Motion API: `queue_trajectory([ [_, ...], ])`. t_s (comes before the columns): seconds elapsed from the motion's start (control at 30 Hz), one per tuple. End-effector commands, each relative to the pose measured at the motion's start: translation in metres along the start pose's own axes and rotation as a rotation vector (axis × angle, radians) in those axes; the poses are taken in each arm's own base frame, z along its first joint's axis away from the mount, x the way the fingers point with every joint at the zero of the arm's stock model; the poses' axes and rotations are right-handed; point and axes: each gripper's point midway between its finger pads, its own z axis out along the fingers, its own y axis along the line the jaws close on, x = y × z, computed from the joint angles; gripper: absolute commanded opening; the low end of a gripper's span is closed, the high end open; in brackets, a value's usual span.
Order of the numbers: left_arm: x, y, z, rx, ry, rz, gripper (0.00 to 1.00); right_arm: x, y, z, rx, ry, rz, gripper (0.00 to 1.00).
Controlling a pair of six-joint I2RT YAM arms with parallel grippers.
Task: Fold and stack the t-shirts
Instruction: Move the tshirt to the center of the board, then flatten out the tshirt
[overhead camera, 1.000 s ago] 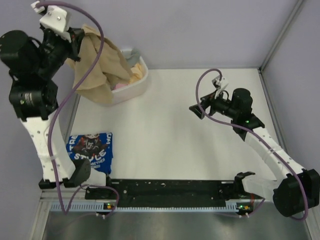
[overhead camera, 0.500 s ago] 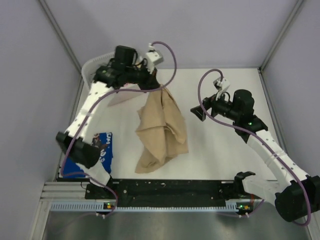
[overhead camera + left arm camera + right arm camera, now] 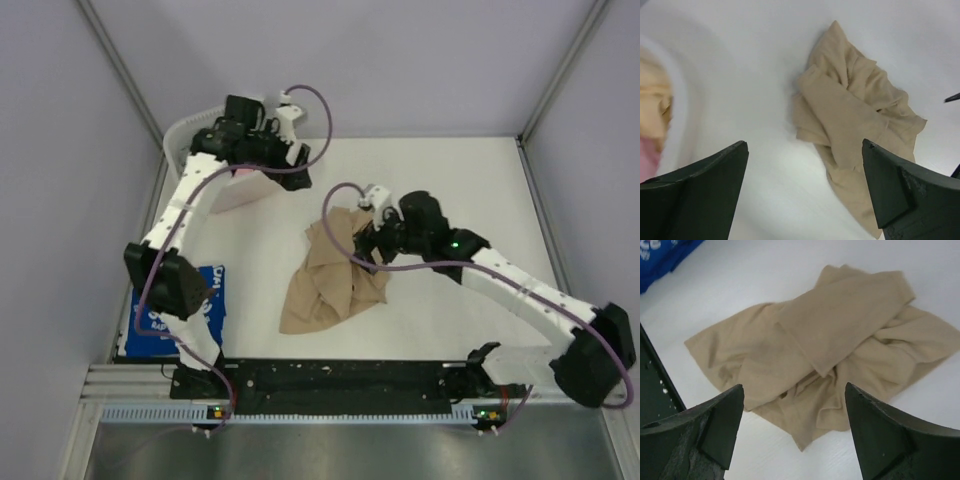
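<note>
lying crumpled, creased: tan t-shirt [image 3: 325,290]; left fingers [image 3: 695,200] wide apart, empty; right fingers [image 3: 695,435] likewise, above it.

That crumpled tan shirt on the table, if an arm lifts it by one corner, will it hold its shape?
Probably not: the tan shirt lies in soft overlapping folds, so the rest would likely dangle. It looks thin, so likely light. Pushed, it would probably bunch up on the table rather than slide.

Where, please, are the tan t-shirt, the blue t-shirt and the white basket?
tan t-shirt [image 3: 322,293], top external view, middle of the crumpled heap.
blue t-shirt [image 3: 214,292], top external view, its printed right part.
white basket [image 3: 238,196], top external view, its near wall.
</note>
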Motion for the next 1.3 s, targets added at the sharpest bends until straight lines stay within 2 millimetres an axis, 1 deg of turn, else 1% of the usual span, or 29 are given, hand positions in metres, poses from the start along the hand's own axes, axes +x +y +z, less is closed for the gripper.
queue_trajectory([
  [0.0, -0.018, 0.018, -0.107, -0.207, -0.193, 0.019, 0.99, 0.051, 0.035, 0.056, -0.066, 0.252, -0.106, 0.79],
  [0.07, 0.002, 0.031, -0.129, -0.271, -0.189, -0.016, 0.99, 0.061, 0.049, 0.077, -0.069, 0.311, -0.122, 0.77],
  [0.13, 0.033, 0.041, -0.139, -0.331, -0.147, -0.043, 0.99, 0.069, 0.06, 0.094, -0.047, 0.354, -0.153, 0.75],
  [0.17, 0.044, 0.046, -0.145, -0.363, -0.133, -0.046, 0.99, 0.077, 0.061, 0.1, -0.016, 0.388, -0.182, 0.75],
  [0.2, 0.057, 0.047, -0.149, -0.381, -0.115, -0.053, 0.99, 0.084, 0.059, 0.105, 0.024, 0.422, -0.213, 0.75],
  [0.27, 0.077, 0.044, -0.153, -0.388, -0.085, -0.055, 0.99, 0.096, 0.062, 0.113, 0.054, 0.467, -0.23, 0.75],
  [0.33, 0.093, 0.039, -0.155, -0.388, -0.061, -0.056, 0.99, 0.112, 0.063, 0.118, 0.05, 0.513, -0.218, 0.69],
  [0.37, 0.101, 0.036, -0.154, -0.384, -0.044, -0.062, 0.99, 0.117, 0.062, 0.119, 0.056, 0.528, -0.209, 0.59],
  [0.4, 0.107, 0.033, -0.154, -0.379, -0.028, -0.062, 0.99, 0.12, 0.06, 0.118, 0.07, 0.539, -0.207, 0.42],
  [0.43, 0.113, 0.03, -0.154, -0.37, -0.011, -0.064, 0.99, 0.117, 0.057, 0.117, 0.091, 0.535, -0.203, 0.25],
  [0.47, 0.116, 0.027, -0.153, -0.356, 0.004, -0.064, 0.99, 0.111, 0.054, 0.115, 0.116, 0.518, -0.199, 0.05],
  [0.5, 0.121, 0.023, -0.152, -0.333, 0.021, -0.055, 0.99, 0.099, 0.052, 0.111, 0.136, 0.484, -0.195, 0.0],
  [0.53, 0.126, 0.017, -0.148, -0.298, 0.033, -0.06, 0.97, 0.089, 0.049, 0.107, 0.158, 0.459, -0.191, 0.0],
  [0.6, 0.137, 0.006, -0.138, -0.222, 0.047, -0.086, 0.96, 0.063, 0.041, 0.096, 0.192, 0.388, -0.168, 0.0],
  [0.63, 0.146, -0.001, -0.129, -0.178, 0.054, -0.115, 0.96, 0.045, 0.036, 0.086, 0.203, 0.336, -0.15, 0.0],
  [0.67, 0.155, -0.007, -0.118, -0.144, 0.066, -0.139, 0.96, 0.032, 0.032, 0.079, 0.213, 0.293, -0.1, 0.0],
  [0.73, 0.192, -0.028, -0.084, -0.054, 0.163, -0.141, 0.96, 0.009, 0.019, 0.061, 0.222, 0.213, -0.015, 0.0],
  [0.77, 0.206, -0.038, -0.07, -0.035, 0.223, -0.1, 0.99, -0.003, 0.013, 0.052, 0.217, 0.164, 0.027, 0.0],
  [0.8, 0.22, -0.048, -0.056, -0.027, 0.282, -0.056, 0.99, -0.01, 0.011, 0.044, 0.196, 0.127, 0.064, 0.0],
  [0.83, 0.229, -0.056, -0.044, -0.014, 0.311, -0.014, 0.99, -0.015, 0.006, 0.039, 0.182, 0.098, 0.099, 0.0],
  [0.87, 0.233, -0.065, -0.033, 0.005, 0.328, 0.022, 0.99, -0.019, -0.002, 0.033, 0.189, 0.07, 0.136, 0.0],
  [0.9, 0.236, -0.072, -0.023, 0.025, 0.338, 0.046, 0.99, -0.023, -0.003, 0.029, 0.165, 0.049, 0.165, 0.0],
  [0.93, 0.239, -0.077, -0.013, 0.037, 0.353, 0.07, 0.99, -0.025, -0.01, 0.025, 0.171, 0.036, 0.194, 0.0],
  [0.97, 0.24, -0.079, -0.004, 0.036, 0.366, 0.086, 0.99, -0.026, -0.018, 0.02, 0.185, 0.023, 0.227, 0.0],
  [1.07, 0.247, -0.082, 0.021, 0.024, 0.416, 0.128, 0.99, -0.033, -0.033, 0.009, 0.211, -0.029, 0.298, 0.0],
  [1.17, 0.269, -0.09, 0.042, -0.003, 0.528, 0.192, 0.99, -0.046, -0.056, -0.009, 0.256, -0.111, 0.37, 0.0],
  [1.27, 0.293, -0.085, 0.055, -0.041, 0.635, 0.214, 0.95, -0.062, -0.082, -0.033, 0.291, -0.198, 0.42, 0.0],
])
